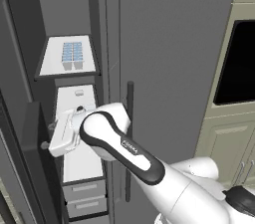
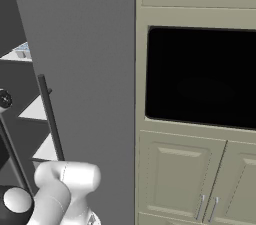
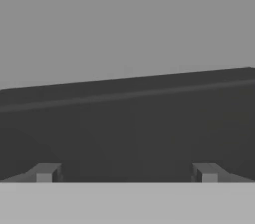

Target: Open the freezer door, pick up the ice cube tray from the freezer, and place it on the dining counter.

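freezer [image 1: 79, 163] stands open | arm bent leftward | end effector [image 3: 127, 172] spread wide, empty

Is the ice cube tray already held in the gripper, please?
No, the ice cube tray sits on the top white shelf of the freezer, above the gripper, whose fingers stand wide apart and empty.

In the left base view the arm [image 1: 124, 153] covers much of the freezer's [image 1: 74, 93] lower white shelves, and the swung-open freezer door [image 1: 20, 133] is cut off by the left edge. The ice cube tray [image 1: 72, 55] on the top shelf is too small to count its cells; in the right base view just its corner shows at the left edge. The hand view shows blurred grey surfaces that cannot be identified.
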